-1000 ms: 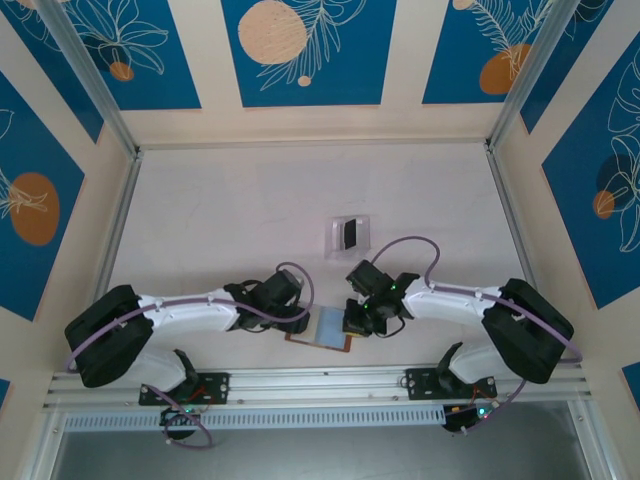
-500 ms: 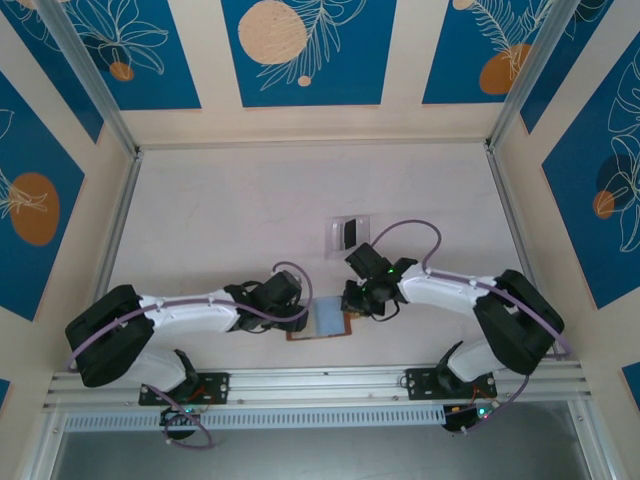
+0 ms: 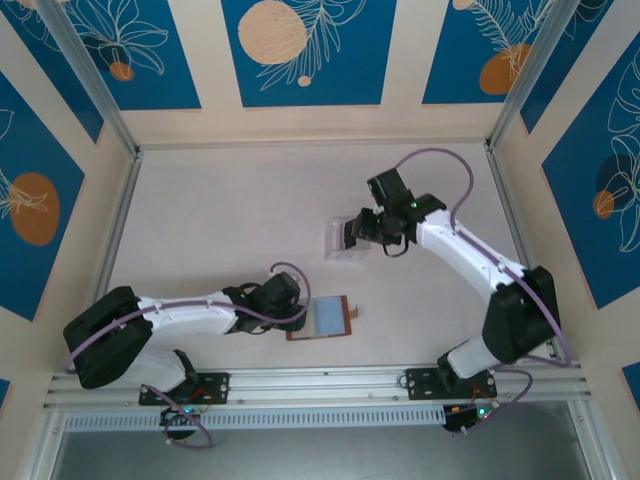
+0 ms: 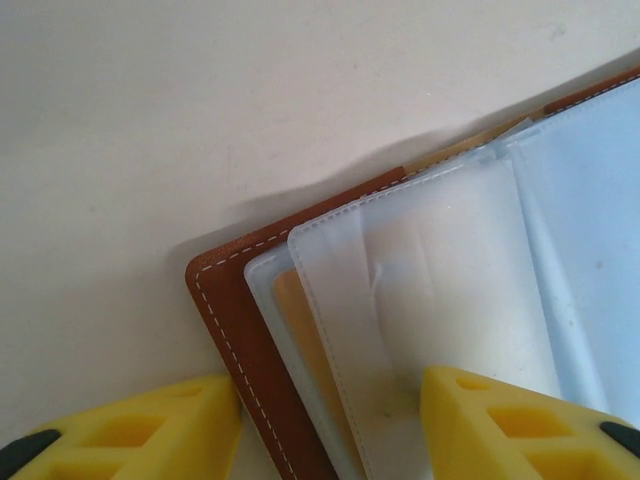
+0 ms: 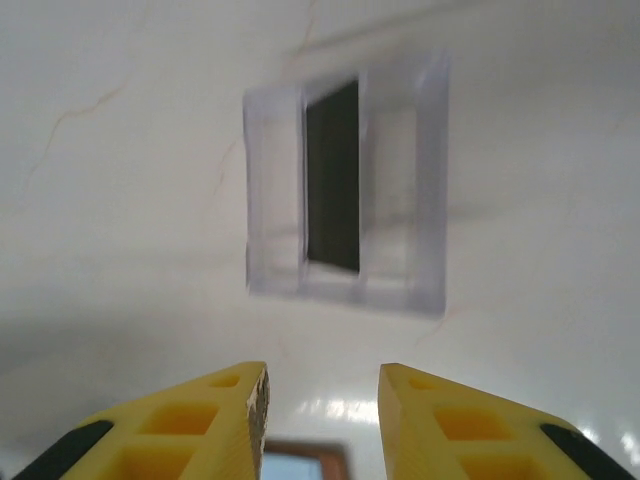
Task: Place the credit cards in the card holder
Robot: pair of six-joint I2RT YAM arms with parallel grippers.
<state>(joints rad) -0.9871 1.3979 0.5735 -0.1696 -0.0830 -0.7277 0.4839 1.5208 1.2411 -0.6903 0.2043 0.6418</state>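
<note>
**Right arm swings from holder to stand**

The right arm [image 3: 465, 255] has left the holder and reached out across the counter [image 3: 220, 220]. Its right tool [image 3: 368, 228], shut a second ago, now hangs narrowly parted and empty just short of the stand [image 5: 425, 180].

The holder [image 3: 330, 318] lies open near the front rail [image 3: 330, 378]. The left tool [image 4: 330, 400] straddles the holder's corner with its jaws half open. Whether it presses down, I cannot tell.

One dark card [image 5: 333, 175] stands upright in the clear stand's middle slot.

The step in hand looks like fetching that card. To do it well, I judge the jaws should line up across the card's thin faces, come in over its top edge, close above the slot walls, and lift straight out.

The counter around the stand is bare, so there is room on every side. The way back to the holder is open too, though the left tool crowds its far corner.
</note>
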